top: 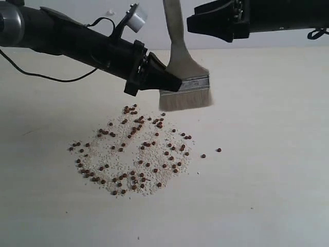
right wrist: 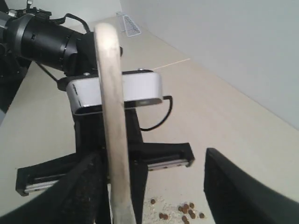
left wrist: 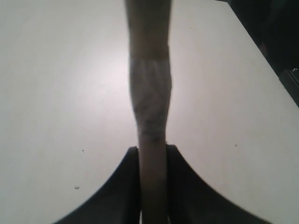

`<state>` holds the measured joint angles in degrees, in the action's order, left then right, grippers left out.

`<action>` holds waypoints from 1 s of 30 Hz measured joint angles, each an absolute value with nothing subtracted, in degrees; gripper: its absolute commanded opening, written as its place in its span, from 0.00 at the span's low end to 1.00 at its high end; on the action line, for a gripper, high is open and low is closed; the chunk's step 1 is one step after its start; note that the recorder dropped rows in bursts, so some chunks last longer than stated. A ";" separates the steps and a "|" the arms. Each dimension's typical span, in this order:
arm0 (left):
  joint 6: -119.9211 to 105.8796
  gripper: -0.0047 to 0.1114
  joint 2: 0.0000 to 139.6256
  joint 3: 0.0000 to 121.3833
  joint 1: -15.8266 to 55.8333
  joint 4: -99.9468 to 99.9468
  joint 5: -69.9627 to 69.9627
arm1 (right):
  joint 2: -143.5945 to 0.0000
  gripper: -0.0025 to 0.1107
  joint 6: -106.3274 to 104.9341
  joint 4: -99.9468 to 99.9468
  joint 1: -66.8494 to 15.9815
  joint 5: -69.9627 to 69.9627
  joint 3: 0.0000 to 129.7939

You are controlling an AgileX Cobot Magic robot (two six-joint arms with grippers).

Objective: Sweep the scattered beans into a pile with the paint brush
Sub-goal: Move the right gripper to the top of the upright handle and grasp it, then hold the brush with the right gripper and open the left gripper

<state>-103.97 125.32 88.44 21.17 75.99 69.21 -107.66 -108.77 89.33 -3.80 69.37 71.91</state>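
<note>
The paint brush (top: 185, 85) stands upright, pale handle up, silver ferrule and off-white bristles down. My left gripper (top: 172, 82) is shut on it just above the ferrule. In the left wrist view the brush (left wrist: 152, 107) runs edge-on between the left gripper's (left wrist: 153, 151) dark jaws. The bristle tips hang at the far edge of the beans (top: 134, 153), a wide scatter of reddish-brown pellets on whitish crumbs. My right gripper (top: 198, 23) is open, high up beside the handle (right wrist: 113, 121). The handle passes close to one finger of the right gripper (right wrist: 152, 154), which grips nothing. A few beans (right wrist: 183, 211) show below.
The beige table (top: 277, 170) carries the scatter. Two stray beans (top: 211, 153) lie to the right of the main patch. A black cable (top: 46, 76) trails from the left arm. A small white object (right wrist: 127, 24) sits far back by the wall.
</note>
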 measured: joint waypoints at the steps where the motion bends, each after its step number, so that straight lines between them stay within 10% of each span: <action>1: -104.07 0.04 125.32 88.44 21.46 75.88 69.21 | -107.64 0.54 -109.04 89.33 -4.44 69.37 71.91; 14: -104.40 0.04 125.32 88.44 21.91 75.66 69.21 | -107.64 0.44 -109.28 89.41 -8.48 69.45 71.91; 21: -104.48 0.04 125.32 88.44 21.91 75.52 69.58 | -109.14 0.03 -107.31 89.70 -8.48 69.60 72.04; 30: -104.66 0.04 125.32 88.44 21.91 75.85 69.79 | -109.47 0.14 -107.68 90.88 -8.48 70.08 72.04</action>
<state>-104.66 125.32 88.44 21.91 75.85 69.79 -109.47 -107.68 90.88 -8.48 70.08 72.04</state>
